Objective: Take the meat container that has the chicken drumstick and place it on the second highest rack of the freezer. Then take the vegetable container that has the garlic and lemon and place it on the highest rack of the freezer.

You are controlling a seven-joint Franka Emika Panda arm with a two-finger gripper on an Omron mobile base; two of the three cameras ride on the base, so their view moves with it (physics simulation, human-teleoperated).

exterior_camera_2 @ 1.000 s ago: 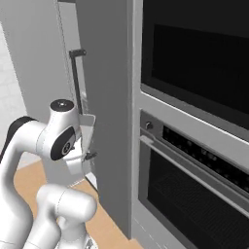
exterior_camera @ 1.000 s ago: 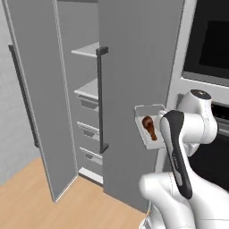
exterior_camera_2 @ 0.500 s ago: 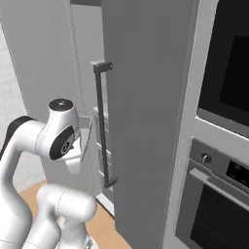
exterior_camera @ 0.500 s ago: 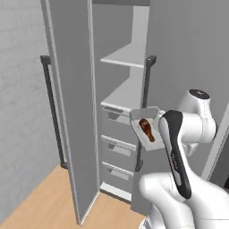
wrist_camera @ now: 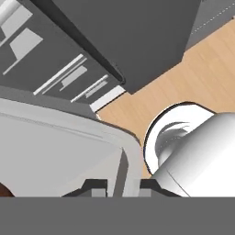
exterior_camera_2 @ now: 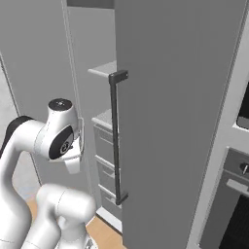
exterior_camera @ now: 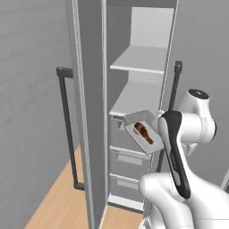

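Here the arm rises from the base, bends at a raised elbow and reaches toward the open freezer (exterior_camera: 134, 89), carrying the meat container (exterior_camera: 142, 133) tilted in front of the drawers (exterior_camera: 127, 156). In the hand view the gripper (wrist_camera: 123, 183) has its two dark fingertips on either side of the container's pale wall (wrist_camera: 131, 160), pinching it at the rim. The chicken drumstick (exterior_camera: 144, 131) lies inside the tray, reddish-brown and much shorter than it. In the left base view the container sits at about 5 o'clock from the second highest rack (exterior_camera: 134, 98), just below its front edge and in front of it, not yet on it. The highest rack (exterior_camera: 141, 60) is at 12 o'clock above that shelf.

Compared with half a second ago, the whole scene has shifted: the base has driven closer, the freezer interior looks larger and more centred, and the oven has nearly left the right base view. The container's place against the arm is unchanged.
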